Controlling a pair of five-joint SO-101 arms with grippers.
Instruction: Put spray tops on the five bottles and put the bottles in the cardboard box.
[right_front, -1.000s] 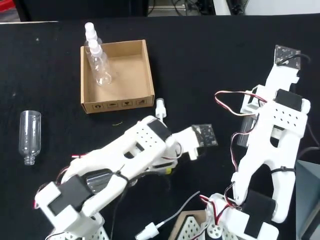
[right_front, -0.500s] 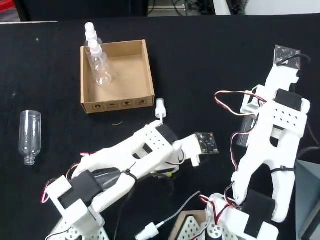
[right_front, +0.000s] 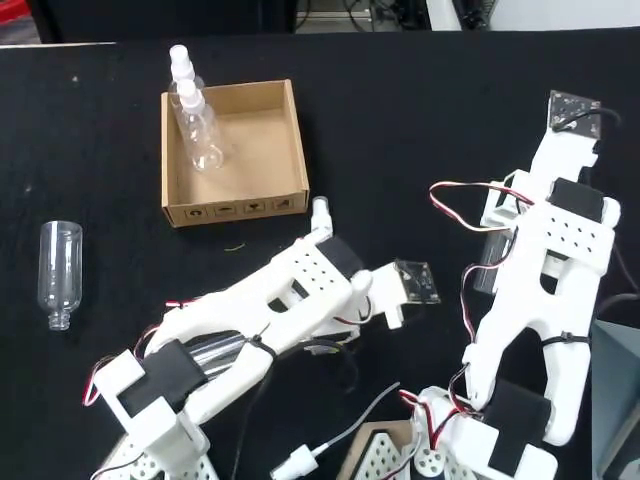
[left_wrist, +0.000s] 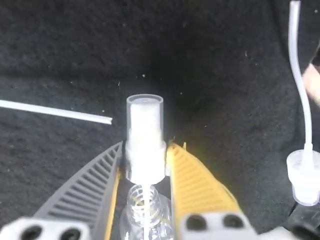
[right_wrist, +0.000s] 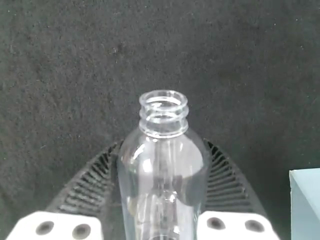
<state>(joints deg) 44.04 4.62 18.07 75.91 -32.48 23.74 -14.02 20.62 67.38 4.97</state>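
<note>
My left gripper (left_wrist: 145, 150) is shut on a white spray top (left_wrist: 145, 135) that sits over the threaded neck of a clear bottle (left_wrist: 144, 207). In the high view this spray top (right_front: 320, 208) is hidden under the left arm. My right gripper (right_wrist: 164, 150) is shut on an uncapped clear bottle (right_wrist: 164, 145), which lies under the right arm (right_front: 488, 268). One topped bottle (right_front: 200, 130) lies in the box. Another topped bottle (right_front: 183, 65) leans at the box's far left corner.
An uncapped bottle (right_front: 58, 262) lies at the table's left. A loose spray top with its tube (right_front: 300, 462) lies near the front edge, and another one (left_wrist: 302, 170) lies beside my left gripper. A teal block (right_front: 615, 370) stands at the right edge.
The left arm has shifted, and its gripper has closed on the spray top. The right arm has kept still.
</note>
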